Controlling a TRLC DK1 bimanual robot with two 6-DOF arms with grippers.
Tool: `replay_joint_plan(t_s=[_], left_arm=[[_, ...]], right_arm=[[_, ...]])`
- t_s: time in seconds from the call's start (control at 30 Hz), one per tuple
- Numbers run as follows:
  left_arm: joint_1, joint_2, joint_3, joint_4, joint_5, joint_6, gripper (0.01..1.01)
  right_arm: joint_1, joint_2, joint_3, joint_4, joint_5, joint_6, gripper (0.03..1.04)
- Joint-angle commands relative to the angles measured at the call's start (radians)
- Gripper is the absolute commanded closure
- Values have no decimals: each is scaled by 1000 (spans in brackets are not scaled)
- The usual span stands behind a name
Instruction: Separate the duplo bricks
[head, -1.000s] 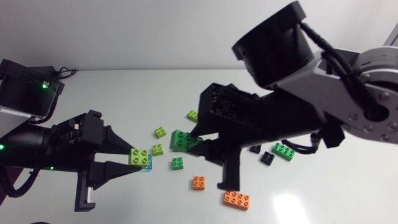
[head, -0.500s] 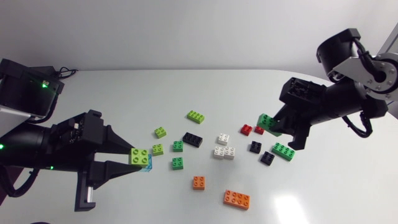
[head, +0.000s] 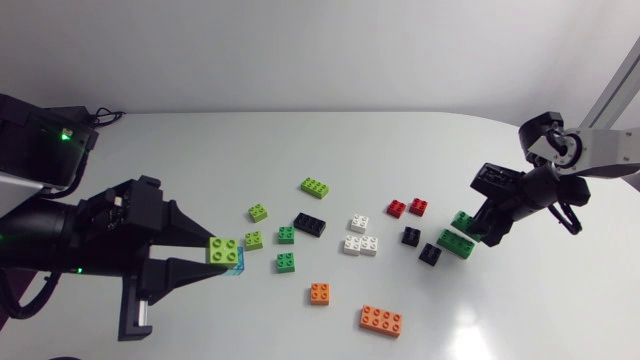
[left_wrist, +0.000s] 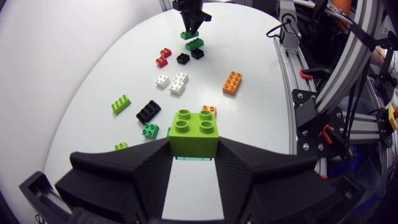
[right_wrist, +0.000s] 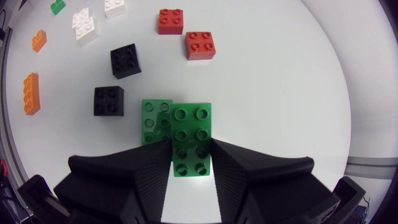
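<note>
My left gripper (head: 214, 256) hovers at the table's left, shut on a lime 2x2 brick (head: 224, 249) that is stacked on a light blue brick (head: 238, 266). The left wrist view shows the lime brick (left_wrist: 193, 130) between the fingers with the blue one (left_wrist: 193, 159) under it. At the right, my right gripper (head: 478, 228) is shut on a dark green brick (head: 462, 220), just beside another green brick (head: 455, 241) lying on the table. In the right wrist view the held green brick (right_wrist: 191, 140) sits between the fingers, with the loose green one (right_wrist: 155, 121) alongside it.
Loose bricks lie across the table's middle: a lime long brick (head: 316, 187), a black long brick (head: 309, 224), white bricks (head: 360, 244), two red ones (head: 418, 207), two small black ones (head: 429, 254), an orange small brick (head: 319, 292) and an orange long one (head: 381, 320).
My right arm has swung from the middle of the table to the far right, carrying the dark green brick and coming down beside the other green brick. The left arm has kept still.
</note>
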Motion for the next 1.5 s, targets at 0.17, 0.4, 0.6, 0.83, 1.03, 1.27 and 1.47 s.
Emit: replay_joint_plan(t_s=[0.17, 0.4, 0.6, 0.83, 1.03, 1.27, 1.47], left_arm=[[-15, -8, -2, -3, 11, -26, 711], [-21, -17, 1, -4, 11, -39, 711], [-38, -17, -2, -4, 11, -54, 711], [-61, -11, -2, 6, 11, -74, 711], [-81, -8, 0, 23, 11, -101, 711], [-90, 32, -3, 80, 82, -149, 710], [-113, 55, -22, 175, 145, -224, 710]], right_arm=[[-34, 89, 73, 28, 18, -41, 782], [-25, 168, 115, 28, 40, -32, 777], [-4, 190, 115, 29, 46, -16, 425], [9, 118, 98, 19, 23, -9, 93], [76, -143, 13, -31, -118, 14, 77], [266, -430, -80, -153, -315, 48, 77], [484, -530, -134, -150, -361, 157, 77]])
